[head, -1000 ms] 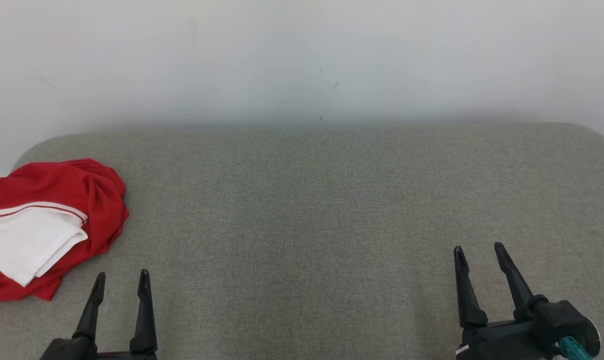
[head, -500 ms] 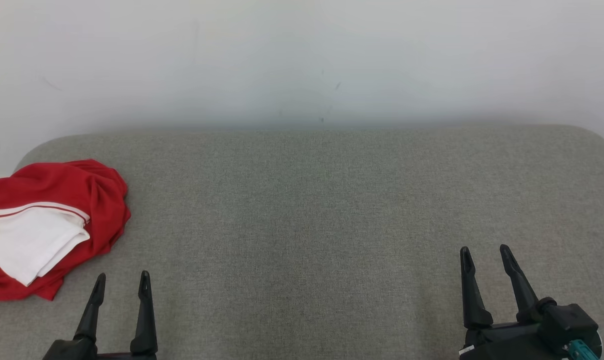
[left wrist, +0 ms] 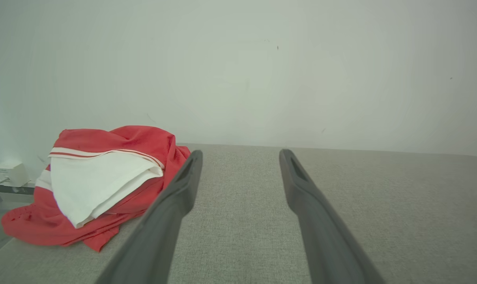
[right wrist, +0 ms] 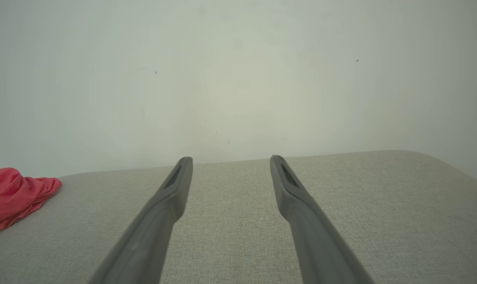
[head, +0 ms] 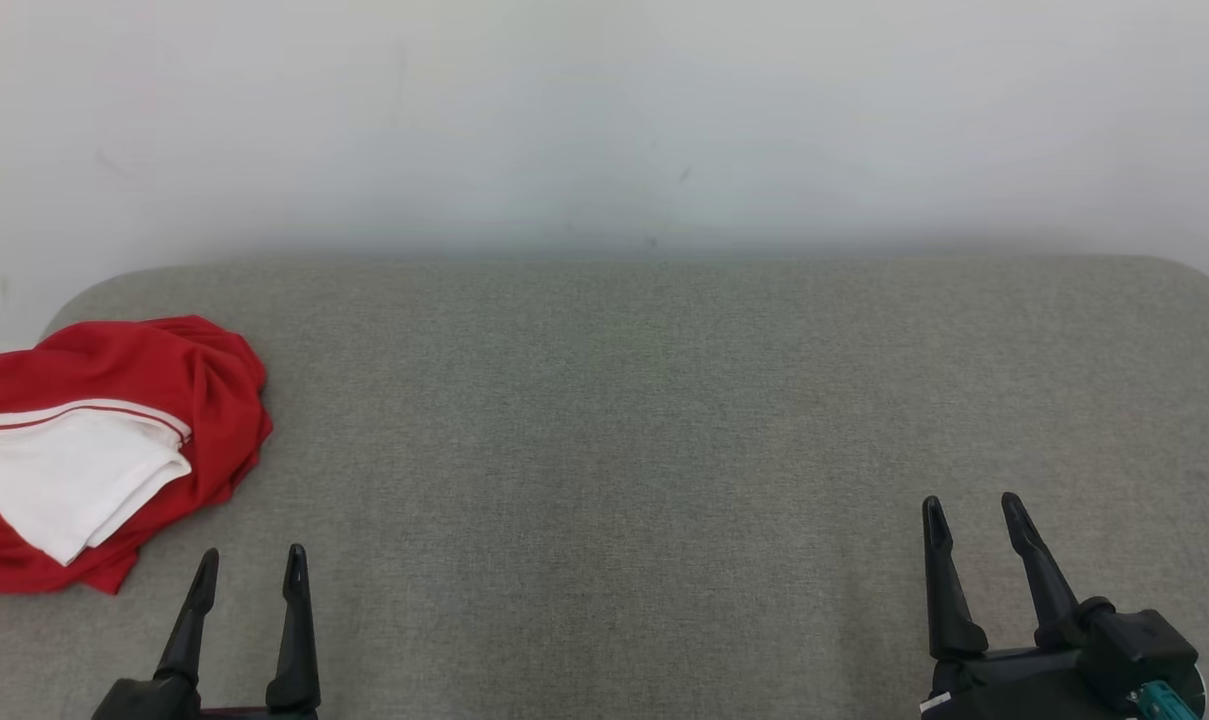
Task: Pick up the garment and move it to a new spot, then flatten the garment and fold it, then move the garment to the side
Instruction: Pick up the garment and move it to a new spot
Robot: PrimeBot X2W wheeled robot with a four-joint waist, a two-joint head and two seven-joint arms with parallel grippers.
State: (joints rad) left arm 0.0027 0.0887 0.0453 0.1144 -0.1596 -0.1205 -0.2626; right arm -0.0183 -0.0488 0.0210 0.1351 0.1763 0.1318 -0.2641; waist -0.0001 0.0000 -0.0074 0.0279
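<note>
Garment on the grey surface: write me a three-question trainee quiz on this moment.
1. True or false: the garment lies folded flat at the middle of the grey surface.
2. Which is nearer the garment? A: left claw. B: right claw.
3. Fill in: both claws are ___ and hold nothing.

Key: 1 false, it lies crumpled at the surface's left edge. 2 A. 3 open.
</note>
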